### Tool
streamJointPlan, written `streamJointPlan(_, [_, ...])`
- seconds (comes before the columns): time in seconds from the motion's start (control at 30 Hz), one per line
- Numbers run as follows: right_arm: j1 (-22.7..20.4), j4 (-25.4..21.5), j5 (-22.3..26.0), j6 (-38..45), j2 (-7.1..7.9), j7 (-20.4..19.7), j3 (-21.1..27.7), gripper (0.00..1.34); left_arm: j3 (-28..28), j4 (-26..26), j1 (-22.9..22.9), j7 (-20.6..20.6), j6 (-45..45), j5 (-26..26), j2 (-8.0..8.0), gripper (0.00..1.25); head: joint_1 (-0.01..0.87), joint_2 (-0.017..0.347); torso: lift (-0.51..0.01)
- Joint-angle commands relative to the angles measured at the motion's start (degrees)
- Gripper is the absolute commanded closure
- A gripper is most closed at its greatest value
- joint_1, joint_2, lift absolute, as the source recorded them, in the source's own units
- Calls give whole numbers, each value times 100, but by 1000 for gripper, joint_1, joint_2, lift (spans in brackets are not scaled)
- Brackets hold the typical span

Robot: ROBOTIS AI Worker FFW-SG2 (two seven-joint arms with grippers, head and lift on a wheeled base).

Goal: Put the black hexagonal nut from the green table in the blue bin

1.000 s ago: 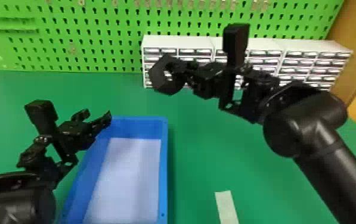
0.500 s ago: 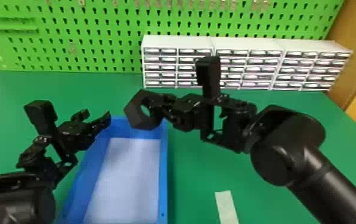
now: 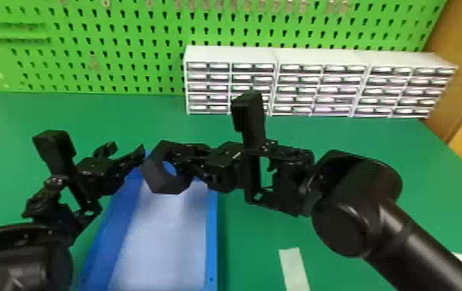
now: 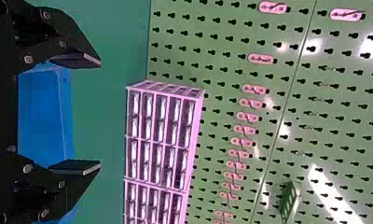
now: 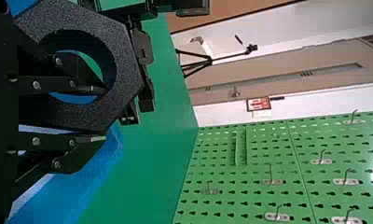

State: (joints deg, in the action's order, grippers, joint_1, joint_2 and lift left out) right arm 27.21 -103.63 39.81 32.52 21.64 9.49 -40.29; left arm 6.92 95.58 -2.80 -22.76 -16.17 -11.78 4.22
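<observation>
In the head view, a green pegboard (image 3: 125, 46) stands across the top, from upper left toward upper right. At left of centre is the left end effector (image 3: 127, 148), over the left part of the blue bin (image 3: 211, 255); its two fingers are spread apart with nothing between them, as the left wrist view also shows. The bin sits on the green table (image 3: 249, 247), from the lower left to the bottom middle, its long sides running up the frame.

Just right of the left fingertips, left of centre, the black hexagonal nut (image 3: 160, 178) is held up over the bin's far end. It is tilted, its hole open to both the head and right wrist cameras; its six-sided outline is about equally broad each way, so I cannot tell a long axis. The right end effector (image 3: 179, 159) comes in from the right and pinches one wall of the nut, one finger through the hole and the other outside.

Right of centre, white drawer units (image 3: 319, 57) stand along the table's back edge, and a pale strip (image 3: 295, 269) lies on the table near the bottom.
</observation>
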Motion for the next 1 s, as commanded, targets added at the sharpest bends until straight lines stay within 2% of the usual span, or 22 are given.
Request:
streamJointPlan(0.0, [30,0,1,0,7,0,-31,1082,-7,-5,-1,0,0,0,0,479,691,9,-97])
streamJointPlan(0.33, [65,9,18,27,16,-9,-66,1070,-25,-5,-19,18,0,0,0,479,691,9,-97])
streamJointPlan(0.43, [91,9,53,62,24,-35,-75,961,-33,-5,-19,35,0,0,0,479,691,9,-97])
streamJointPlan(0.6, [109,18,71,70,33,-44,-84,639,-33,-5,-19,44,0,0,0,479,691,9,-97])
streamJointPlan(0.83, [135,27,80,88,51,-44,-93,527,-42,-5,-19,53,0,0,0,479,691,9,-97])
streamJointPlan(0.97, [135,27,88,88,60,-53,-93,515,-42,-5,-19,53,0,0,0,479,691,9,-97])
